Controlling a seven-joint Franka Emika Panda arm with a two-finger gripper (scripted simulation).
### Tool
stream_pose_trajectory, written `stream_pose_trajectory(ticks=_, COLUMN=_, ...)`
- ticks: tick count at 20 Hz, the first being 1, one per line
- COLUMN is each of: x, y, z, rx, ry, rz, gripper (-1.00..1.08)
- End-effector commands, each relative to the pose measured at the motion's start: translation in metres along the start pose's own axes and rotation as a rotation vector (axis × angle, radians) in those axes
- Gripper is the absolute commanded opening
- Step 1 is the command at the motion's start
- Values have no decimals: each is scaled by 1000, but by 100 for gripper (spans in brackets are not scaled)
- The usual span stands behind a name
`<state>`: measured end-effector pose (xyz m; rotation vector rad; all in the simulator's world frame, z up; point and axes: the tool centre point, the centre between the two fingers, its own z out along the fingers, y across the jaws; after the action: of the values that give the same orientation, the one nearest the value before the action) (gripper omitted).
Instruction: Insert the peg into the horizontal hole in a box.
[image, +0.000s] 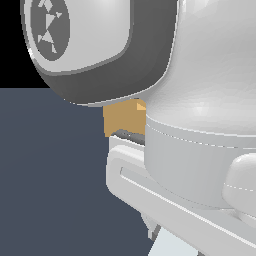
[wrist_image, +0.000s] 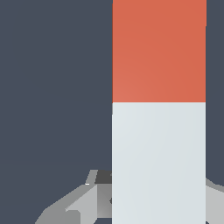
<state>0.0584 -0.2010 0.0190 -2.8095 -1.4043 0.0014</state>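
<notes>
In the wrist view the peg (wrist_image: 158, 131) fills the frame lengthwise, with its orange-red end section (wrist_image: 158, 50) pointing away from the gripper and the pale grey-white part between the fingers. My gripper (wrist_image: 158, 194) has a grey finger pressed against each side of the pale part, so it is shut on the peg. In the exterior view only a small tan piece of the box (image: 122, 120) shows behind the arm. The hole is hidden. A pale strip at the exterior view's lower edge (image: 170, 246) may be the peg.
The arm's white and grey links (image: 165, 65) are close to the exterior camera and block most of that view. Dark blue-grey floor (image: 50, 175) shows on the exterior view's left and behind the peg in the wrist view.
</notes>
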Motion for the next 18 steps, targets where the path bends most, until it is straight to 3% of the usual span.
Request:
stream_pose_trajectory(ticks=1, x=0, y=0, z=0, rx=-1, ry=0, rz=0, gripper=-100)
stream_pose_trajectory(ticks=9, x=23, y=-4, z=-11, rx=-1, ry=0, rz=-78, gripper=-100)
stream_pose_trajectory(ticks=18, x=107, y=-35, z=-54, rx=-2, ry=-1, rz=-379, gripper=-100)
